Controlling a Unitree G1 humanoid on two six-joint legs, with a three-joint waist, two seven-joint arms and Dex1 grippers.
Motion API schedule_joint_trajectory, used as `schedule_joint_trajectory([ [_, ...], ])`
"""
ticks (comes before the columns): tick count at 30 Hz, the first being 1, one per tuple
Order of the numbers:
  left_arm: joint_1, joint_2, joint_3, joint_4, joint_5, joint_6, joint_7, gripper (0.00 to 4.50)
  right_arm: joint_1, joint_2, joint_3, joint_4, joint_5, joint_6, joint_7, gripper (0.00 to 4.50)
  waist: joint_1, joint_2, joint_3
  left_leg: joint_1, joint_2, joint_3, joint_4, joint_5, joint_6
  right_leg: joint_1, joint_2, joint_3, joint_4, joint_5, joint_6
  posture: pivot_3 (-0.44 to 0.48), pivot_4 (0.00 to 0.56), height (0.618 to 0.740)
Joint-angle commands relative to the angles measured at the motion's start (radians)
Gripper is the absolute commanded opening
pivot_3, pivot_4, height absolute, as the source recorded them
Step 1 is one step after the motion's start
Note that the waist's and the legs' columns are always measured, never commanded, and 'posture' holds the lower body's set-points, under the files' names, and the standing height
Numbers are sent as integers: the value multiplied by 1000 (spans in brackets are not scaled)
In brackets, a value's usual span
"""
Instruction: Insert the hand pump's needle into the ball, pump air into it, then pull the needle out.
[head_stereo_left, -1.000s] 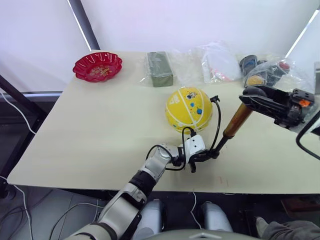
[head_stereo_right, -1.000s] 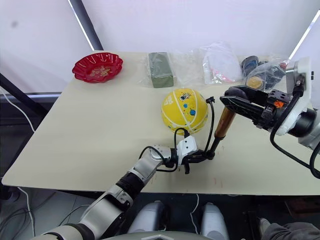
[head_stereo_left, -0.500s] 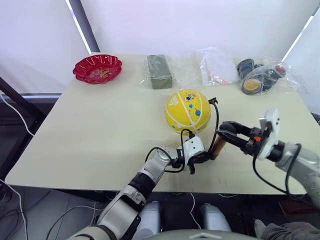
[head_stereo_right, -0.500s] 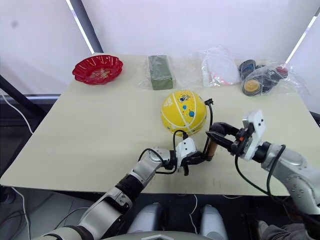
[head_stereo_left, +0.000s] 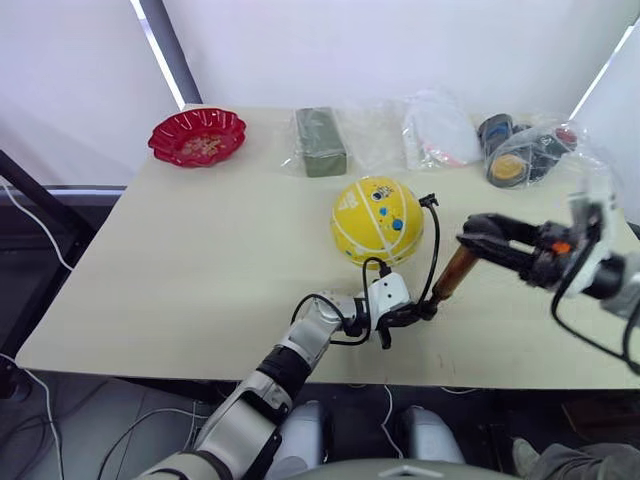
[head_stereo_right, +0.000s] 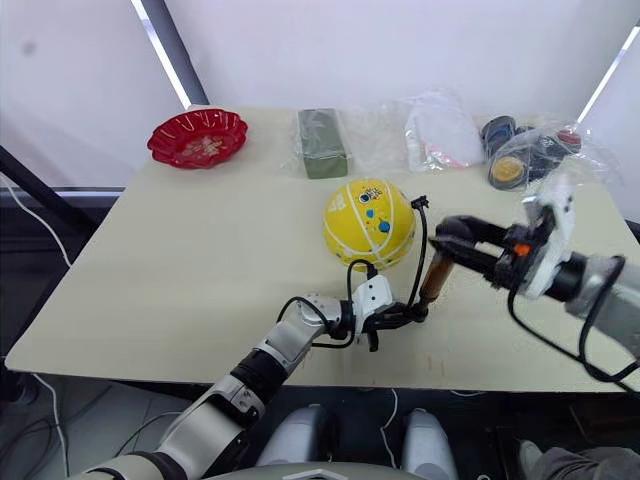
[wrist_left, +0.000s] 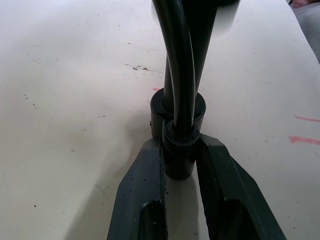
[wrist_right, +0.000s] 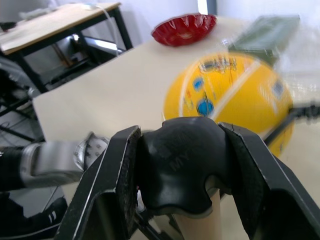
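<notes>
Nearest you, your left gripper (head_stereo_left: 408, 315) is pinching the hand pump (head_stereo_left: 456, 272) by its black base, jaws pressed on it against the desk (head_stereo_left: 200, 260). Beyond, your right gripper (head_stereo_right: 452, 236) is clamping the T-handle. The ball (head_stereo_left: 377, 220) is sitting just past both; the needle is too small to make out.

Bright, even daylight comes through the white window behind the bench's (head_stereo_left: 180, 260) far edge, which is washed out almost to plain white. Shadows on the benchtop are soft and faint. The plastic bags (head_stereo_left: 440, 125) along the far edge show glare. In the right wrist view the ball (wrist_right: 230, 97) and background are motion-blurred. The left wrist view is sharp, with a dim shadow beneath the tool (wrist_left: 181, 165).
</notes>
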Motion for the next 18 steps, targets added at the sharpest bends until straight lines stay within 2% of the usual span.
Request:
schedule_joint_trajectory([
  [1, 38, 30, -19, 72, 29, 40, -23, 364, -105, -116, -180, 22, 182, 58, -97, 1925, 0, 0, 2, 0, 0, 0, 0, 0, 0, 0, 0, 0, 0, 0, 0, 0, 150, 740],
  [4, 35, 29, -19, 77, 29, 39, -25, 364, -118, -160, -203, 43, 247, 98, -126, 1925, 0, 0, 5, 0, 0, 1, 0, 0, 0, 0, -1, 0, 0, 0, 0, 0, 150, 740],
  [7, 35, 28, -18, 79, 29, 39, -26, 364, -81, -155, -177, 35, 228, 116, -136, 1925, 0, 0, 5, 0, 0, 1, 0, 0, 0, 0, -1, 0, 0, 0, 0, 0, 150, 740],
  [12, 35, 26, -17, 79, 30, 42, -23, 364, 38, -34, -13, -2, 74, 76, -121, 1925, 1, -5, 2, 1, 0, 1, 0, 0, 0, 1, 0, 0, 0, 0, 0, 0, 150, 740],
  [16, 38, 24, -16, 71, 31, 48, -16, 364, 149, 98, 232, 51, -181, -21, -80, 1925, -3, -9, -7, 3, 1, 0, 0, 0, 0, 2, 1, 1, 0, 0, 0, 0, 150, 740],
  [18, 41, 26, -16, 65, 30, 52, -14, 364, 178, 150, 306, 98, -289, -83, -44, 1925, -4, -10, -9, 4, 1, 0, 0, 0, 0, 3, 2, 1, 0, 0, 0, 0, 150, 740],
])
